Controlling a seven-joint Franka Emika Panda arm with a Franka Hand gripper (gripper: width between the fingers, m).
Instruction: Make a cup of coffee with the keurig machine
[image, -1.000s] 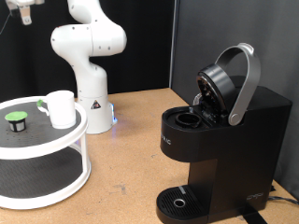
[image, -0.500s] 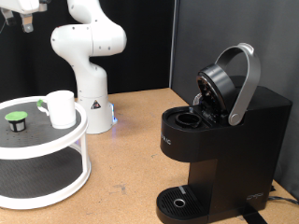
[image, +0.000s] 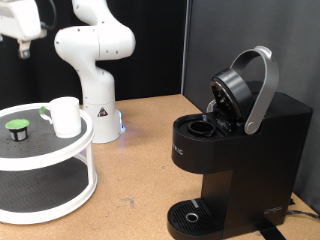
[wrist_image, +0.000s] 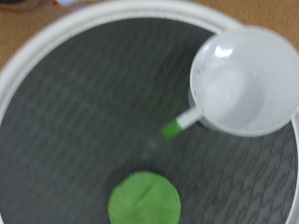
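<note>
Hand (image: 24, 45) high above cup (image: 65, 116); keurig machine (image: 235, 150) lid up.

White two-tier round tray stand (image: 88, 150) with black textured mats sits on the wooden bench (image: 140, 170) at exterior view's left. Green-topped pod (image: 17, 129) on its top tier, the white cup's green-and-white handle (image: 45, 114) near it. Black backdrop (image: 240, 40) behind.

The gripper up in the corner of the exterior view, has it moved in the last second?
Yes. The gripper has come lower, high above the cup.
</note>
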